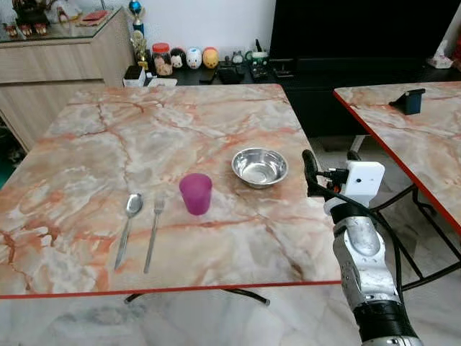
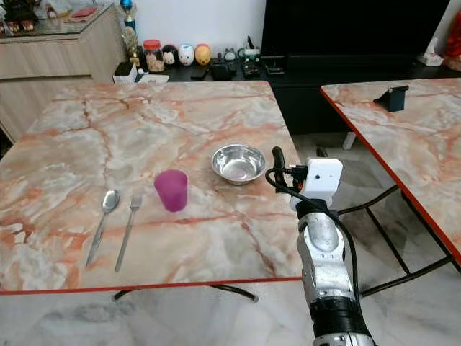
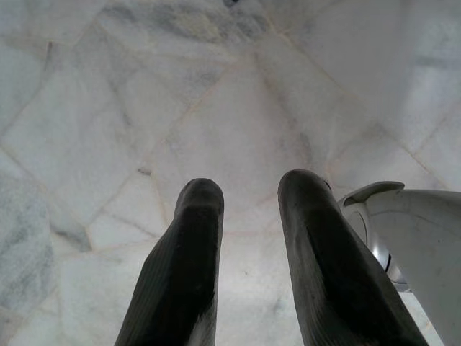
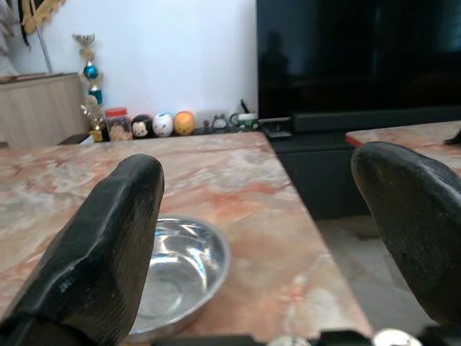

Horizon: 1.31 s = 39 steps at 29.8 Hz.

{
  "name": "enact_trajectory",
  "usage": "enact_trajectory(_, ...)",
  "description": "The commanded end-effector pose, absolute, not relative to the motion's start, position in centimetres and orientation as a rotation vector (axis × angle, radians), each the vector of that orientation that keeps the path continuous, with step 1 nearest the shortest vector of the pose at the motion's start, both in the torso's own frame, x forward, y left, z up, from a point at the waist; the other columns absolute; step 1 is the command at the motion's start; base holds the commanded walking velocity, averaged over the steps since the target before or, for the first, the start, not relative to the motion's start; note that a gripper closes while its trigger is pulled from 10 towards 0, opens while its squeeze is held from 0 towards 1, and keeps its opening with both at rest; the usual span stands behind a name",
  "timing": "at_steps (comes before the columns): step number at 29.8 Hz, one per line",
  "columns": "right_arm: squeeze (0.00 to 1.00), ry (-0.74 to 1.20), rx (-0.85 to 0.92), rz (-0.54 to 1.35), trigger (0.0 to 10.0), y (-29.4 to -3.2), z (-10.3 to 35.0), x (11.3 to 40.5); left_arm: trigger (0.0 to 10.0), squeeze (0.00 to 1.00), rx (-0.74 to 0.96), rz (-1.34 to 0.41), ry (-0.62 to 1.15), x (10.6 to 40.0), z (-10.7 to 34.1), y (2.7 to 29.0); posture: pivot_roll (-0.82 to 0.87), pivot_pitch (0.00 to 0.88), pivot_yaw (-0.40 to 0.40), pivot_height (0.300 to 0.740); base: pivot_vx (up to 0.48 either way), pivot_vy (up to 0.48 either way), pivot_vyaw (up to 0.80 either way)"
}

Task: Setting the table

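The big marble-look counter (image 1: 144, 122) with the red edge carried four things total: one bowl, one cup, one fork, one spoon. A second counter (image 1: 425, 137) of the same pattern sat off to the right, with one small dark blue object (image 1: 409, 101) on it.

Going down in size, the single steel bowl (image 1: 259, 167) sat toward the right side of the main counter, upright and with nothing in it as far as I could see. One purple cup (image 1: 195, 193) stood just to its left and a bit nearer, upright, not touching the bowl. Left of the cup lay one fork (image 1: 153, 234), tines pointing to the far side, and just left of that one spoon (image 1: 127, 225), bowl end also far. Fork and spoon lay side by side, close but apart.

The right end effector (image 1: 311, 173) was raised at the right edge of the counter, just right of the bowl, and its two black fingers (image 4: 108, 245) were spread wide apart, released, holding nothing. In the right wrist view the bowl showed between them, sitting lower on the counter.

The left end effector (image 3: 248, 216) pointed down at the pale tiled floor (image 3: 216, 108), its two fingers parted with a gap and nothing between them.

Along the far wall was a low dark shelf (image 1: 288, 76) with a row of small figurines and jars (image 1: 184, 58).
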State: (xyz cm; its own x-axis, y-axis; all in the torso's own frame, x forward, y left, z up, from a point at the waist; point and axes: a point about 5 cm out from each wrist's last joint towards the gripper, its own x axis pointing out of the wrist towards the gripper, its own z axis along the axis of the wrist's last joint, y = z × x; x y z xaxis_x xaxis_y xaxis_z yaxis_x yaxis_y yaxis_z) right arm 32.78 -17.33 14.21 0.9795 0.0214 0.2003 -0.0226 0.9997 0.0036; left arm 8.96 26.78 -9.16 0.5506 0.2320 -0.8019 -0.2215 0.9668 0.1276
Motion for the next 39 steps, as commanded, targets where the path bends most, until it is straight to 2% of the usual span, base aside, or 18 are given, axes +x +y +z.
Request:
enact_trajectory(1,0.0,-0.216,-0.001,0.025,10.0,-17.2,14.9,33.0,10.0,0.0,0.009,0.27,0.97,8.7,-9.3,26.8,-0.04,0.0,0.002,0.732,0.266,0.0,0.0)
enact_trajectory(5,0.0,-0.215,-0.001,0.023,10.0,-17.2,14.9,33.1,10.0,0.0,0.01,0.268,0.971,8.8,-9.3,26.7,-0.04,0.0,0.003,0.732,0.255,0.0,0.0)
enact_trajectory(27,0.0,-0.203,-0.005,0.001,10.0,-17.5,14.7,32.9,10.0,0.0,-0.002,0.247,0.951,9.2,-9.4,26.0,-0.04,0.0,0.0,0.732,0.0,0.0,0.0)
enact_trajectory(39,0.0,-0.204,-0.006,0.003,10.0,-17.5,14.8,33.1,10.0,0.0,-0.006,0.246,0.941,9.4,-9.3,25.8,-0.03,0.0,-0.004,0.732,0.257,0.0,0.0)
